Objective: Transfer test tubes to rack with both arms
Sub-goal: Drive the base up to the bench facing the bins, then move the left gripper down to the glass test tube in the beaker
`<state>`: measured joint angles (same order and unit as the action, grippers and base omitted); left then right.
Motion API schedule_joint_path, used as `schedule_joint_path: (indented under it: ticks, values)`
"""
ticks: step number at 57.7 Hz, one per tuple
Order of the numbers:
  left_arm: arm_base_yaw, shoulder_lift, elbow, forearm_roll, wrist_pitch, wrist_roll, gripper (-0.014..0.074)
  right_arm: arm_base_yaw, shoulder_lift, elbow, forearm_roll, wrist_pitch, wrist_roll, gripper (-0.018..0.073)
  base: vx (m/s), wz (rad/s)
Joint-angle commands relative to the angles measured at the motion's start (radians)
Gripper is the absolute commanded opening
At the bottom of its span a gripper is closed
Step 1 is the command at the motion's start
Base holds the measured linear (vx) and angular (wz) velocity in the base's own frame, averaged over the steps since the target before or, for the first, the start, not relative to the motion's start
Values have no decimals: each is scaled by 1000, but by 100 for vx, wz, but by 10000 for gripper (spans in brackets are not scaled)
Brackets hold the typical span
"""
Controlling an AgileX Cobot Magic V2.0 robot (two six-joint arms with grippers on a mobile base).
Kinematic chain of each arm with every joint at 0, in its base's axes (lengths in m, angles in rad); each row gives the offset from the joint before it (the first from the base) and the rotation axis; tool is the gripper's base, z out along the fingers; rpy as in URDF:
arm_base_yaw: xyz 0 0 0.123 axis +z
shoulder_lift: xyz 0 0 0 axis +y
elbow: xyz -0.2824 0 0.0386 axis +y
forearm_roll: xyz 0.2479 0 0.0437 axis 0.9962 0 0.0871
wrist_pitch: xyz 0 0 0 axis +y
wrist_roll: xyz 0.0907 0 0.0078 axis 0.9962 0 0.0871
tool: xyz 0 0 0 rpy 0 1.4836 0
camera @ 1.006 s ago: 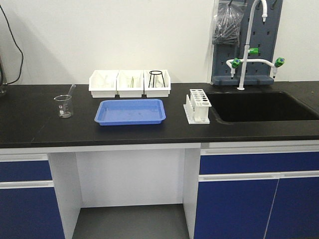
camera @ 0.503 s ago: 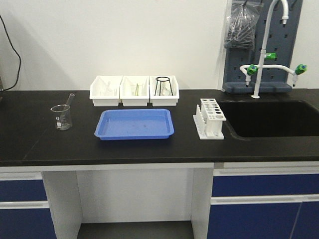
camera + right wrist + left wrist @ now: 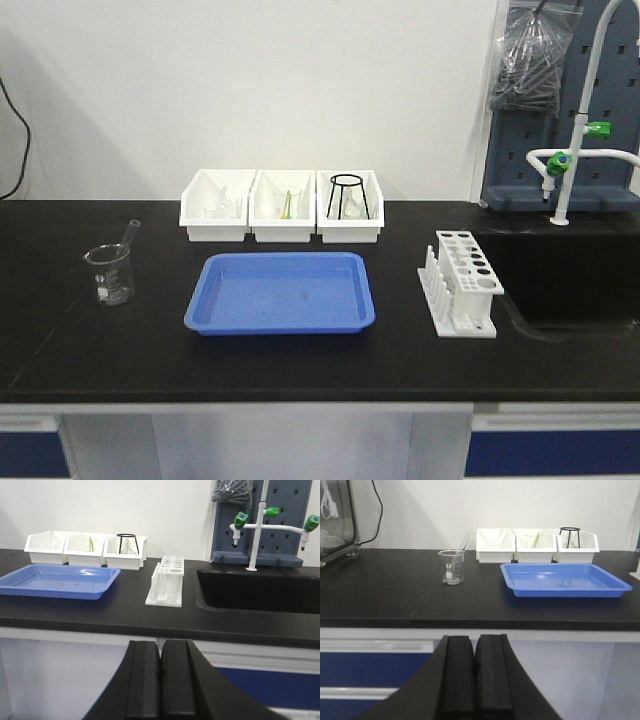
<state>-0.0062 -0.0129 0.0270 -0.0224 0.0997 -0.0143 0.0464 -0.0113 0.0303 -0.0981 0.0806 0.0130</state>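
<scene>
The white rack point(image 3: 462, 285) stands on the black bench right of a blue tray point(image 3: 250, 300), with its holes empty; it also shows in the right wrist view point(image 3: 167, 580). One slim clear tube point(image 3: 129, 234) leans in a glass beaker point(image 3: 110, 275) at the left, also in the left wrist view point(image 3: 466, 541). No other test tube shows clearly. My left gripper point(image 3: 475, 639) is shut and empty, low in front of the bench edge. My right gripper point(image 3: 161, 643) is shut and empty, also below the bench edge. Neither arm shows in the front view.
Three white bins point(image 3: 284, 205) with glassware and a black wire stand point(image 3: 348, 195) line the back wall. A black sink point(image 3: 585, 285) with a white tap point(image 3: 575, 150) lies right of the rack. Blue cabinet fronts sit under the bench.
The front view has come closer to the bench. The tray, rack and bins look larger, and the rack and sink have shifted right in the picture.
</scene>
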Motion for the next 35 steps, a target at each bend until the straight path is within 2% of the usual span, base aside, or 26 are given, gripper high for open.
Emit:
schedule_joint_path:
  ticks: [1,35]
  values:
    - [-6,-2,-25,-7,-77,-6,-6,-2,-10,14,-3,-81,1,-13,41,0]
    - [-6,-2,-25,-7,-77,-6,-6,-2,-10,14,-3,-81,1,-13,39,1]
